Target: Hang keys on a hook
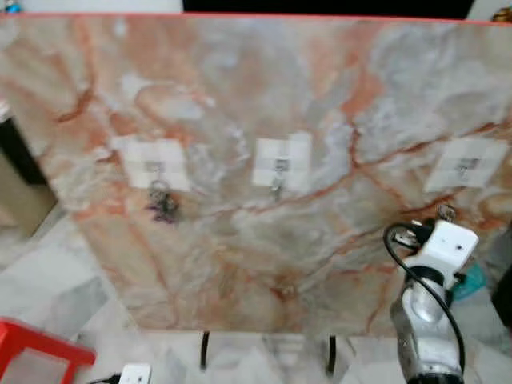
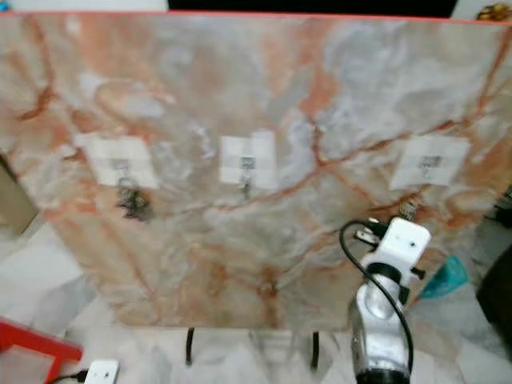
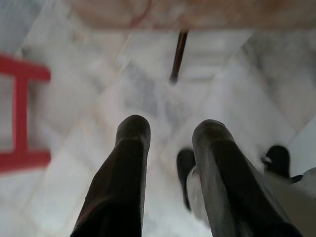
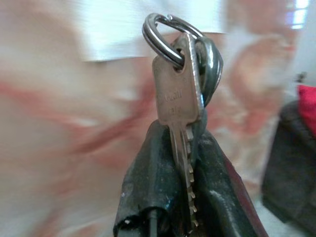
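Observation:
An upright marble board (image 1: 264,104) carries three white adhesive hooks. The left hook (image 1: 154,166) has a dark bunch of keys (image 1: 162,204) hanging from it. The middle hook (image 1: 281,166) holds a small key and the right hook (image 1: 464,166) holds nothing I can make out. My right arm is raised below the right hook, and a key ring (image 1: 446,212) pokes out above its white wrist camera (image 1: 448,244). My right gripper (image 4: 180,136) is shut on a brass key (image 4: 178,94) with steel rings, just under the hook's white pad (image 4: 148,27). My left gripper (image 3: 170,128) hangs open over the floor.
The board stands on thin black legs (image 1: 205,350) on a pale marble floor. A red stool (image 1: 32,344) and my left arm's white wrist camera are at the lower left. A teal object (image 1: 472,280) sits by the board's right edge, and a beige cabinet (image 1: 20,196) is at the left.

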`<state>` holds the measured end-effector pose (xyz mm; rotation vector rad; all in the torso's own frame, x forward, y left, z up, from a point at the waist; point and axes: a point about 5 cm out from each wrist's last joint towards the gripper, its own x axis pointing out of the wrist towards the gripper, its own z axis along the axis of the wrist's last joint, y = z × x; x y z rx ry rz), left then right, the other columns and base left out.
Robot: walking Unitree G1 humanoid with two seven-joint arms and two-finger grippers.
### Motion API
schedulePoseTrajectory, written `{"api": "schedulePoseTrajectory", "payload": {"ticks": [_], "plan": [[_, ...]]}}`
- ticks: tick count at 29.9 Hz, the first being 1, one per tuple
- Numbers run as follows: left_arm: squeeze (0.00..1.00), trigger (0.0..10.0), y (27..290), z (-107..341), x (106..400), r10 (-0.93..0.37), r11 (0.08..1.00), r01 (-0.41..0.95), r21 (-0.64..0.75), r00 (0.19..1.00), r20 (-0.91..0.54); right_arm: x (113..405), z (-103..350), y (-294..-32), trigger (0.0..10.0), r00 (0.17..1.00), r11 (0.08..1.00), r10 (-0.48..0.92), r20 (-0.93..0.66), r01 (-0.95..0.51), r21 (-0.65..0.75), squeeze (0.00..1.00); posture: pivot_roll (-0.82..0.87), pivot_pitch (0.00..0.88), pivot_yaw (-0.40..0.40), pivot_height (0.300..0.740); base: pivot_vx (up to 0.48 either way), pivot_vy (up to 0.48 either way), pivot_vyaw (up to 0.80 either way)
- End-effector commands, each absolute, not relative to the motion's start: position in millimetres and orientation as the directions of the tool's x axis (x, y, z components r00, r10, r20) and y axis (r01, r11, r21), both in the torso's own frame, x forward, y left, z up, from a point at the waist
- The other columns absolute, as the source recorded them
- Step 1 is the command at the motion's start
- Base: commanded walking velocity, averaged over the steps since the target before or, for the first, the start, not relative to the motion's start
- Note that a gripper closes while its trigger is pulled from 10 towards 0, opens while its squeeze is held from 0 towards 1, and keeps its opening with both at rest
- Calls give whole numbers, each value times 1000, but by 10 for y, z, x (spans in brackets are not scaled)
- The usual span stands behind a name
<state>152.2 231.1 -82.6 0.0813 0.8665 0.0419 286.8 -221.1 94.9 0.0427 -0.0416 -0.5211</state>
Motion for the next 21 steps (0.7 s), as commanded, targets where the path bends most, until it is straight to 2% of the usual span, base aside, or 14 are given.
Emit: {"api": "schedulePoseTrajectory", "payload": {"ticks": [1,13,21], "plan": [[0,10000,2252,-851,1484,48,998,7,69,644,-764,2856,975,-2240,10000,858,859,-512,37,510,51,0,-2,0,-37,740,0,0,0],[0,10000,2251,-879,1407,39,998,18,65,629,-776,2833,980,-2241,10000,843,843,-537,43,535,53,0,0,0,-35,740,0,0,0],[0,10000,2236,-882,1406,30,997,35,67,628,-778,2919,1089,-2409,10000,815,817,-577,51,576,39,0,-3,0,-34,740,0,0,0]]}}
